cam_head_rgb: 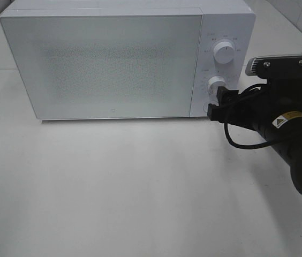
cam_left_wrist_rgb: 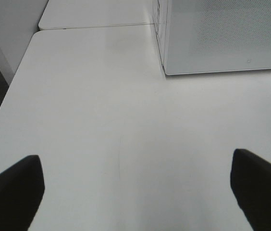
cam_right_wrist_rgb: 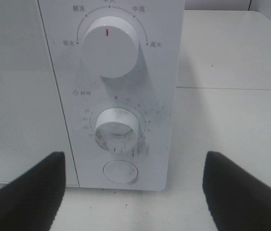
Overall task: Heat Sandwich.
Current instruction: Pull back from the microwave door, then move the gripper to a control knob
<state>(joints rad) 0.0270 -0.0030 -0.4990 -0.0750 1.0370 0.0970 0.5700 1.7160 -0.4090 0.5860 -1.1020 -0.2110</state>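
Note:
The white microwave stands at the back of the table with its door shut. The sandwich is hidden or out of view. My right gripper is open and empty, a short way in front of the lower timer knob. In the right wrist view the gripper has its fingers spread wide to either side of that knob, apart from it. The knob's red mark sits opposite the 0. My left gripper is open and empty over bare table, off the microwave's left front corner.
The upper power knob and a round button below the timer knob sit on the control panel. The white table spreads in front of the microwave. A second table adjoins behind. The table's left edge drops to a dark floor.

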